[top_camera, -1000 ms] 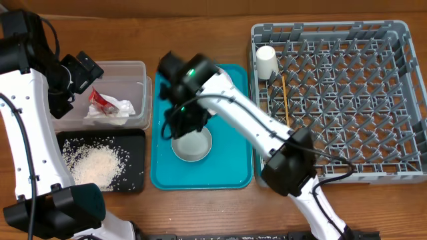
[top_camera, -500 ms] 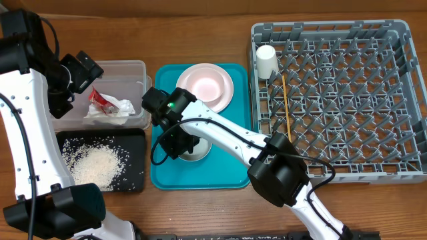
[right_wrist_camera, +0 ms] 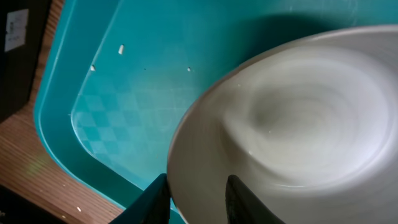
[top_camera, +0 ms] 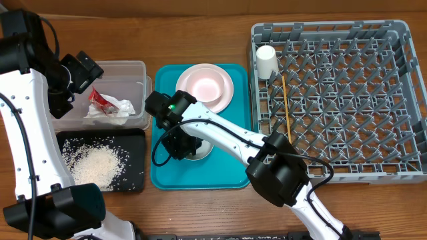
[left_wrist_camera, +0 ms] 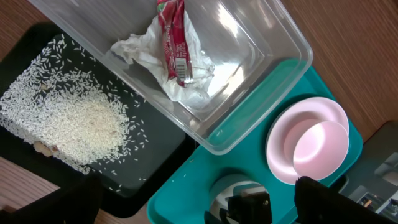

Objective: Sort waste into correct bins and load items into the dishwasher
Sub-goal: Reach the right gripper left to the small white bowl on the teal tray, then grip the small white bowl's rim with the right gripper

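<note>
The right pincer (right_wrist_camera: 196, 196) stood narrow astride the rim of the whitish bowl (right_wrist_camera: 298, 118) (pinched or not, I couldn't tell) and wanted a firm squeeze before any lift.

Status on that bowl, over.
Left gripper open, by tub. Right gripper: jaws astride bowl rim, grip unconfirmed. Plate beside it on tray.

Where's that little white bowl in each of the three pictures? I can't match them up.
Overhead: white bowl low on the teal tray, partly hidden.
Left wrist: bottom edge, near the middle, on that tray.
Right wrist: fills the right side, close up.
Shared landmark: the teal tray.
</note>
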